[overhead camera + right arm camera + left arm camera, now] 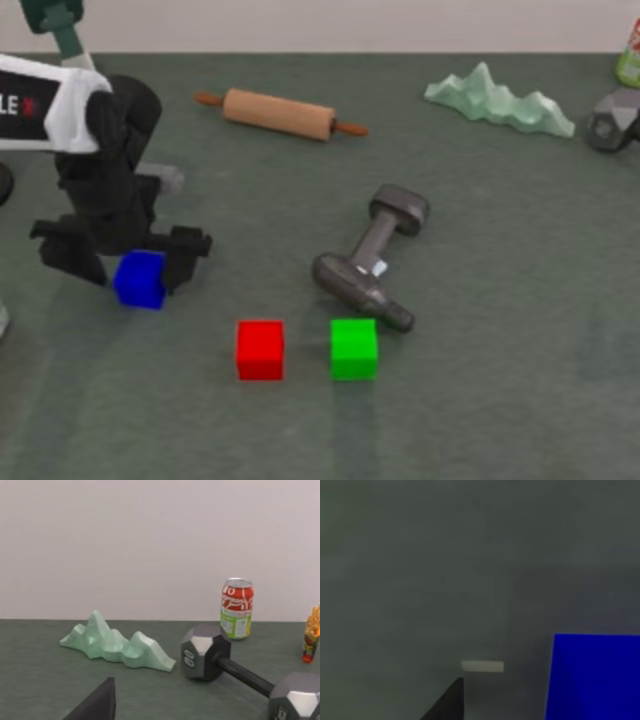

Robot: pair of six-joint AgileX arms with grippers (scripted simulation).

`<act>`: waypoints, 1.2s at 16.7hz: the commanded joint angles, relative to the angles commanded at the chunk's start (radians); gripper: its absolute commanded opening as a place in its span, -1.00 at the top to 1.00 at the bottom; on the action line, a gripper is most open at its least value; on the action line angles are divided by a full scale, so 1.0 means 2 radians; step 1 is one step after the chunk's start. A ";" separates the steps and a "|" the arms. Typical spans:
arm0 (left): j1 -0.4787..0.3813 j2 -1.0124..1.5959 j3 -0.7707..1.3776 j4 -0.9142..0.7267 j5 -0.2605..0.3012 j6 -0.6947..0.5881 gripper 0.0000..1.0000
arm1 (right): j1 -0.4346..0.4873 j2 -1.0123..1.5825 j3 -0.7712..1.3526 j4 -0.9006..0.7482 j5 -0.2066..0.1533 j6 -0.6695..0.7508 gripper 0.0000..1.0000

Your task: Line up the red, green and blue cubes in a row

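Left hand (130,262) was at the blue cube (140,279) at the table's (500,300) left. Arm casing (45,105) bore partial lettering "LE". Red cube (260,349) and green cube (354,348) sat side by side, apart; grey drill (372,258) just behind the green.

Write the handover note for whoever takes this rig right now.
Left pincer: at the table's left, astride the blue cube; whether it grips cannot be told.
Right pincer: out of the top view; its wrist camera faces the far right clutter.
Red cube and green cube: side by side near the front, a gap between them, green beside the grey drill.
Left to do: bring blue into their row.
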 joint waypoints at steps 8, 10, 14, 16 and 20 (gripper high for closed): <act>0.000 0.000 0.000 0.000 0.000 0.000 1.00 | 0.000 0.000 0.000 0.000 0.000 0.000 -1.00; 0.000 0.000 0.000 0.000 0.000 0.000 1.00 | 0.000 0.000 0.000 0.000 0.000 0.000 -1.00; 0.000 0.000 0.000 0.000 0.000 0.000 1.00 | 0.000 0.000 0.000 0.000 0.000 0.000 -1.00; 0.001 -0.006 0.001 -0.002 0.000 0.000 1.00 | 0.000 0.000 0.000 0.000 0.000 0.000 -1.00; 0.004 -0.021 0.022 -0.039 0.000 0.000 1.00 | 0.000 0.000 0.000 0.000 0.000 0.000 -1.00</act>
